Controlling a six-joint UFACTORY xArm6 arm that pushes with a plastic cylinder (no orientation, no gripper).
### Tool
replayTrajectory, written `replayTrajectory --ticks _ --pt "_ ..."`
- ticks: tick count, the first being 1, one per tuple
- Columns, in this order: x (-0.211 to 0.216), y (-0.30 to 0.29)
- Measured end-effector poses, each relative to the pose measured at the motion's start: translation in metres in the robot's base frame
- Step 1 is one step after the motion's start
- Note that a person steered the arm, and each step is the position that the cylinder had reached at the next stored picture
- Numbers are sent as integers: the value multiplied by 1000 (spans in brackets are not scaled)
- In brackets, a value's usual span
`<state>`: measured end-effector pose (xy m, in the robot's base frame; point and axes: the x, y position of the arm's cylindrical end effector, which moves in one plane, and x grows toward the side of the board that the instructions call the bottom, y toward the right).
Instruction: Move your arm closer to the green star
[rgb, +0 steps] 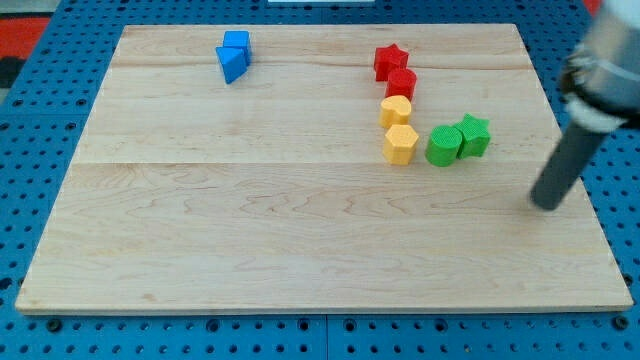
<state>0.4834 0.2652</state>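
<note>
While my tip (547, 205) is moving near the table's (250, 230) right edge, holding nothing, the green star (474, 134) is sitting apart toward the view's upper left, touching a rounded green block (443, 146). Further left, two yellow blocks (398, 127) are standing under a red star (390, 60) and red block (402, 83); two blue blocks (234, 55) are lying far left on pale, smooth wood.
</note>
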Motion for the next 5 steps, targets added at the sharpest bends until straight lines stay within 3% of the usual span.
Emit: replayTrajectory --ticks 1,3,5 --pt "-60 19" --pt "-127 -6" --pt "-129 -52"
